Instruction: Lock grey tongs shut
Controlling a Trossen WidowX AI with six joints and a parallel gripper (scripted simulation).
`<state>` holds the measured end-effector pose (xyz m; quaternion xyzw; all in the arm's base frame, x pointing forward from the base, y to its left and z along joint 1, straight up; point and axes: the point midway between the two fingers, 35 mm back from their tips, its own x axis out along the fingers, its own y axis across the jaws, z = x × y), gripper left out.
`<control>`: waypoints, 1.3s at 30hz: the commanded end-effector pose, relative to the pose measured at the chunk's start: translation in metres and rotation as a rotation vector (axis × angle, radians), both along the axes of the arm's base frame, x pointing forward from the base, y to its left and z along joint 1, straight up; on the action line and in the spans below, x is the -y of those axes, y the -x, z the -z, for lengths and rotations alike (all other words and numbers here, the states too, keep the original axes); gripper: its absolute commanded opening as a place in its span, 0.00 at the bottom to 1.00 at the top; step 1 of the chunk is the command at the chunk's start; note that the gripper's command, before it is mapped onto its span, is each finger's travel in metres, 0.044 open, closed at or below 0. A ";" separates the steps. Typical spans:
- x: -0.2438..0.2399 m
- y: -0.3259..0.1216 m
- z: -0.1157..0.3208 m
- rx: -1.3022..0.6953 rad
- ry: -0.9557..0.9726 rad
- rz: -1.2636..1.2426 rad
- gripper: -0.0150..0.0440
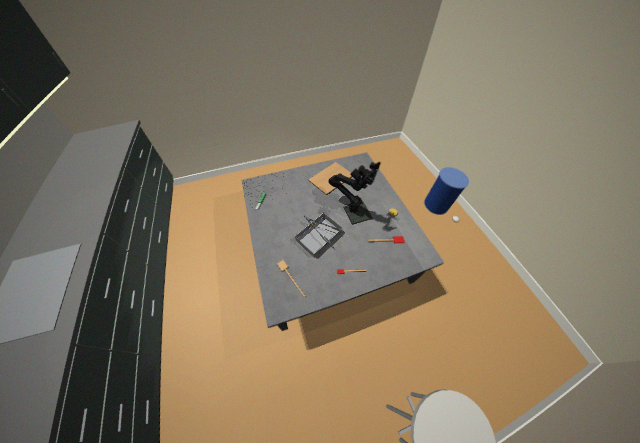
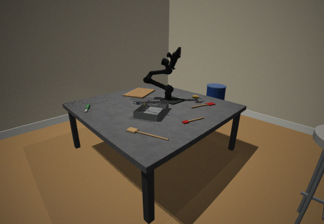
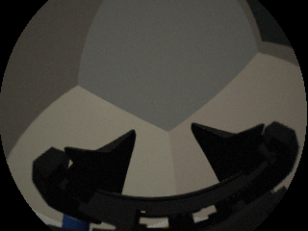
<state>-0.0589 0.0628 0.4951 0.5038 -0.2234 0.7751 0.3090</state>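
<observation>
The grey tongs [image 1: 312, 223] [image 2: 136, 102] lie across the roasting tin [image 1: 306, 248] [image 2: 145, 116], with one end past its rim. Their arms look spread apart; the hinge's lock cannot be made out. The wooden board [image 1: 324, 178] [image 2: 138, 92] lies flat at the back of the table, with nothing seen on it. My gripper [image 1: 377, 165] [image 2: 179, 48] [image 3: 164, 130] is open and empty, raised high above the table and pointing upward, away from the tin and the tongs. The wrist view shows only walls and ceiling between its fingers.
A green-handled tool [image 1: 261, 199] [image 2: 87, 107] lies at the left. A wooden turner [image 1: 293, 277] [image 2: 151, 135] and two red-headed spatulas [image 1: 398, 239] [image 2: 185, 121] lie around the tin. A yellow-topped object [image 1: 392, 212] [image 2: 195, 96] stands near the arm's base [image 1: 357, 214] [image 2: 175, 101].
</observation>
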 end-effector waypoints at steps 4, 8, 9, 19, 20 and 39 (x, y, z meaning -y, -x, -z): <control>-0.011 0.002 0.000 0.009 0.036 0.025 1.00; -0.044 0.003 0.003 0.015 0.147 0.077 1.00; -0.053 0.003 0.003 0.021 0.178 0.090 1.00; -0.188 -0.043 0.034 -0.022 0.717 0.323 1.00; -0.200 -0.053 0.040 -0.041 0.776 0.346 1.00; -0.240 -0.287 0.183 -0.700 1.597 0.748 1.00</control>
